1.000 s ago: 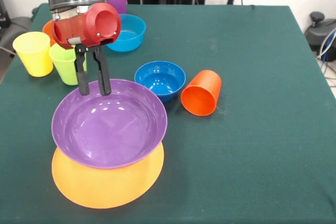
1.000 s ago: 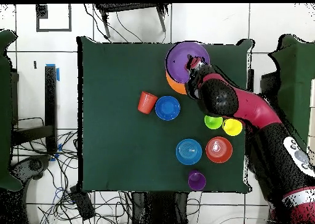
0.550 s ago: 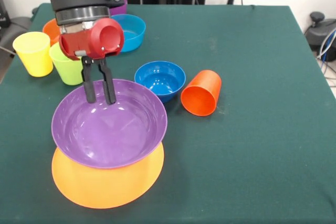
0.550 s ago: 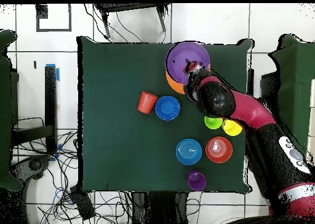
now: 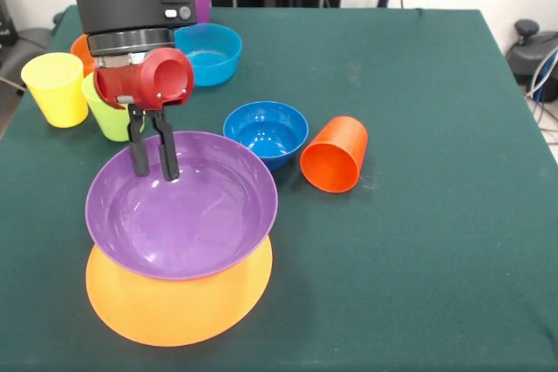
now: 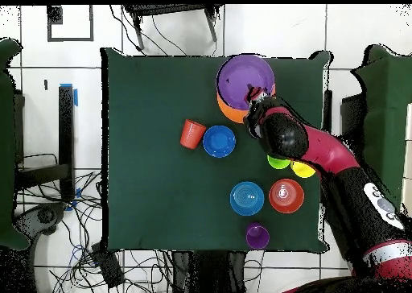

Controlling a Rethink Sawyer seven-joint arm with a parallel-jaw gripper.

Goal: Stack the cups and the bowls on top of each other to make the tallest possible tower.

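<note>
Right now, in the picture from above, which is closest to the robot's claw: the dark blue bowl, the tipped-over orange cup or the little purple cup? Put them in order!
From the gripper, over the purple bowl:
1. Dark blue bowl, mid-table.
2. Orange cup, on its side just beyond it.
3. Purple cup, at the table's bottom edge.

Purple bowl (image 5: 181,205) on yellow-orange plate (image 5: 179,302); green table (image 5: 418,215).

— How many bowls?
— Four: purple (image 5: 181,211), dark blue (image 5: 266,132), light blue (image 5: 209,52), orange (image 6: 286,196).
— And cups?
— Four: orange-red (image 5: 335,155), yellow (image 5: 56,88), lime green (image 5: 106,109), purple (image 6: 257,236).
</note>
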